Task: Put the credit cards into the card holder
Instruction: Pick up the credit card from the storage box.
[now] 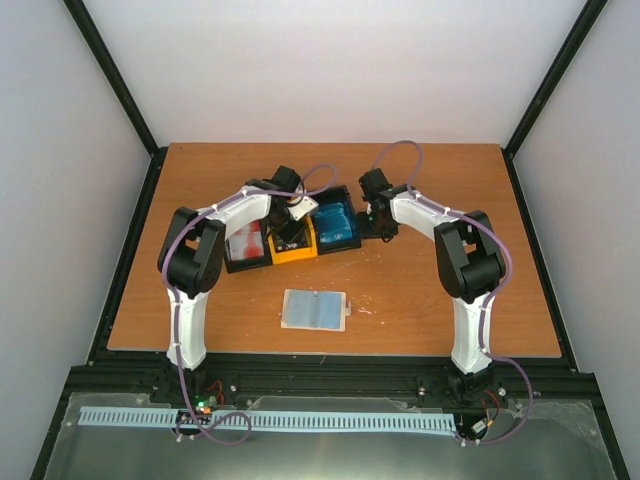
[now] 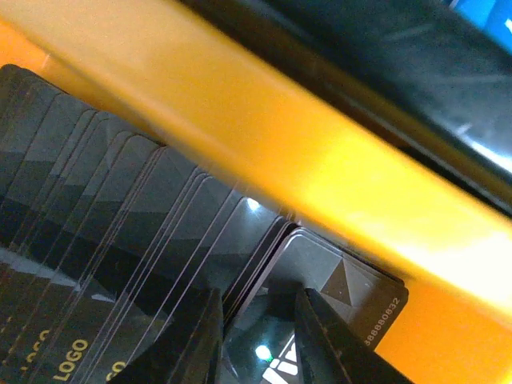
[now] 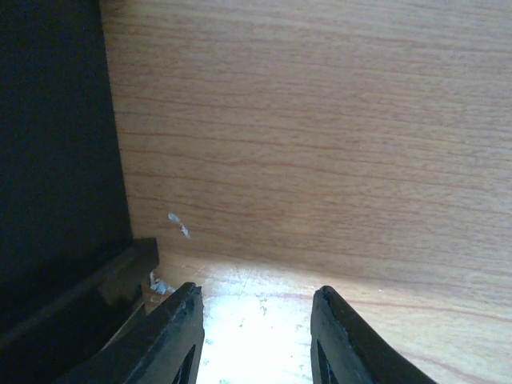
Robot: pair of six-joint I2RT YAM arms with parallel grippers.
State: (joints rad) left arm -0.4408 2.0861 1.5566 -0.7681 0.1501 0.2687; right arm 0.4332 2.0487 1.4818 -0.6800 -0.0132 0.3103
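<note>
Left wrist view: left claw straddles the end of the black credit cards in the yellow tray, grip impossible to tell; best pinch one card only. Top view, lower centre: card holder lies open. Right claw gapes empty.

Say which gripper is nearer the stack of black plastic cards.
Left. Left gripper sits at the black plastic cards; right gripper hangs over wooden tabletop beside the black tray.
</note>
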